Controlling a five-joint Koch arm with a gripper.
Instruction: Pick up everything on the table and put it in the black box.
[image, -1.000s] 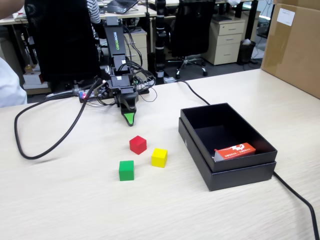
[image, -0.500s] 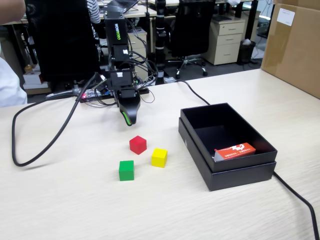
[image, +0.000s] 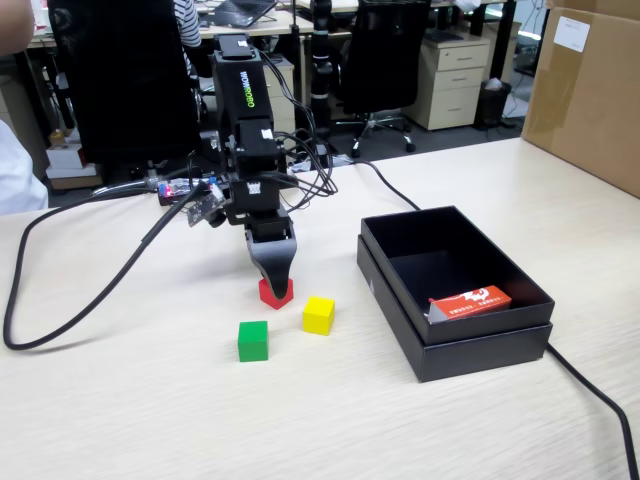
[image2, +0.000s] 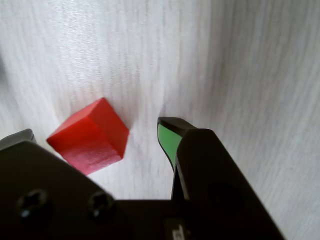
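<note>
A red cube (image: 277, 293) lies on the pale table under my gripper (image: 272, 280). In the wrist view the red cube (image2: 90, 136) sits between the two jaws of my gripper (image2: 95, 131), which is open around it; the right fingertip (image2: 169, 136) has a green pad and stands clear of the cube. A yellow cube (image: 318, 314) and a green cube (image: 253, 341) lie just in front of the red one. The black box (image: 520, 290) stands at the right and holds an orange packet (image: 470, 301).
A thick black cable (image: 90, 280) loops over the table at the left, and another cable (image: 590, 390) runs along the box's right side. A cardboard box (image: 590, 90) stands at the far right. Office chairs and desks are behind.
</note>
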